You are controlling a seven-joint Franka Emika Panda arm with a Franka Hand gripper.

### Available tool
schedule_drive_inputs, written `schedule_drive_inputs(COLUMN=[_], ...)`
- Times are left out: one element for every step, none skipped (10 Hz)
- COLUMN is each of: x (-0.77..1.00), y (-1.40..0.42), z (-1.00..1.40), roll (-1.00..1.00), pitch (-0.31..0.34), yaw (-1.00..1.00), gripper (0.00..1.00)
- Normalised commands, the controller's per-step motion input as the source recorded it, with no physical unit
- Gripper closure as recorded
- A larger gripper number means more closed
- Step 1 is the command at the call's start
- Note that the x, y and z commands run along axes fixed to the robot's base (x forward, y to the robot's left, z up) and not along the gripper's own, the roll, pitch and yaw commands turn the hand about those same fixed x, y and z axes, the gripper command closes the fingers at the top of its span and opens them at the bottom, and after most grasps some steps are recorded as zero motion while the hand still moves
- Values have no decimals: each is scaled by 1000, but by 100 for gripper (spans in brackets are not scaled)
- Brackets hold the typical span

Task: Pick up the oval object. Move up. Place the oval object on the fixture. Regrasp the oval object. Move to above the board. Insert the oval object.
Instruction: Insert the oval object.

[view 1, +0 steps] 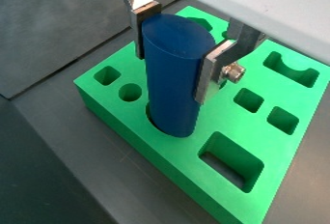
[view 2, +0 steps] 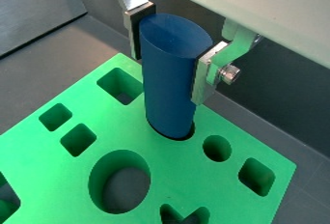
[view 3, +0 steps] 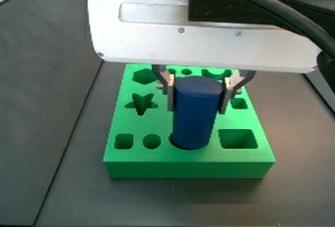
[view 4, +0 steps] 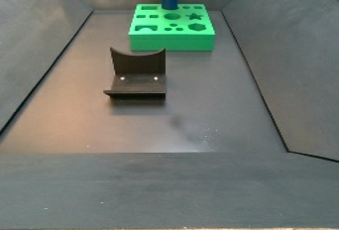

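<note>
The oval object (view 1: pixel 175 83) is a blue peg standing upright with its lower end down in a hole of the green board (view 1: pixel 154 141). My gripper (view 1: pixel 172 73) is shut on the peg's upper part, one silver finger (view 1: pixel 213 69) pressed on each side. Both wrist views show this grip, with the oval object (view 2: pixel 168 78) entering the board (view 2: pixel 77 170). In a side view the gripper (view 3: pixel 197 99) hangs over the board (view 3: pixel 131 158) with the peg (view 3: pixel 194 113) between its fingers. The fixture (view 4: pixel 135 73) stands alone on the floor, nearer than the board (view 4: pixel 172 31).
The board carries several other shaped holes, among them a star (view 3: pixel 140 102) and a rectangle (view 1: pixel 233 158). Dark sloping walls (view 4: pixel 54 65) enclose the floor on both sides. The arm's white housing (view 3: pixel 197 25) fills the space above the board.
</note>
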Motion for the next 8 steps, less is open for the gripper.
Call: schedule_drive_inputs(x=[0, 0, 0, -14, -57, -117, -137, -160], y=[0, 0, 0, 0, 0, 0, 0, 29], z=[-514, -566, -569, -577, -574, -571, -574, -571], roll=[74, 71, 96, 71, 71, 66, 64, 49], pitch=[-53, -64, -60, -69, -70, -80, -90, -91], yaw=[0, 11, 51, 20, 0, 0, 0, 3], gripper=[100, 100, 100, 100, 100, 100, 100, 100])
